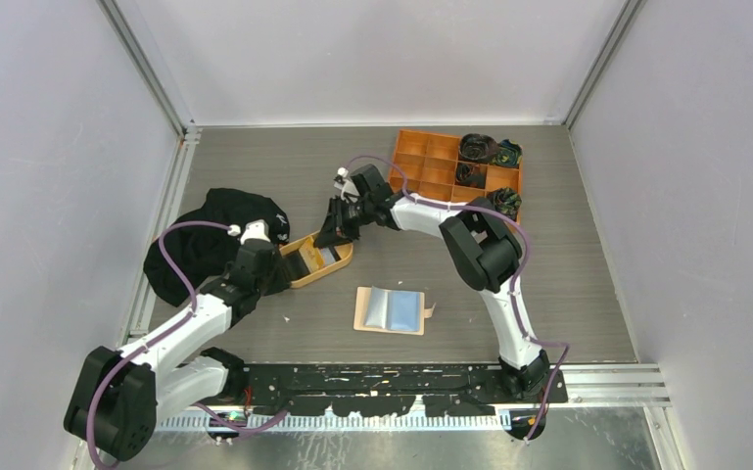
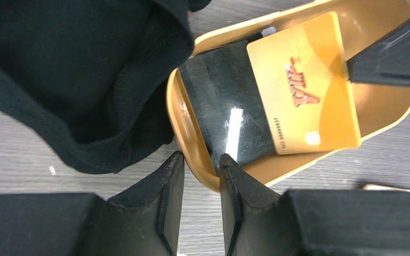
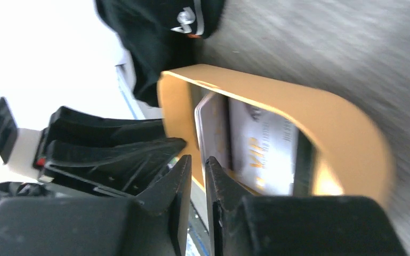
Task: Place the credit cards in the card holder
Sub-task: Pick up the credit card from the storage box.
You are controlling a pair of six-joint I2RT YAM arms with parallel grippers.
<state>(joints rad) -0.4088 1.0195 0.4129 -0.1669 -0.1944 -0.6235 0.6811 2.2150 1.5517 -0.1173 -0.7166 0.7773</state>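
Note:
The card holder (image 1: 372,309) lies open on the table, a blue card (image 1: 404,311) resting on its right half. Several more credit cards sit in an oval orange-tan tray (image 1: 304,279): a light card with VIP lettering (image 2: 304,85) lies over a dark card (image 2: 226,114). My left gripper (image 2: 201,157) straddles the tray's near rim, one finger outside and one inside, part open. My right gripper (image 3: 198,159) hangs at the tray's far end (image 1: 336,235). Its jaws are a narrow gap apart with the edge of the light card (image 3: 266,154) between them.
A black garment (image 1: 206,245) lies against the tray's left side, close to my left fingers. An orange compartment box (image 1: 441,166) with dark rolled items stands at the back right. Walls enclose the table on three sides.

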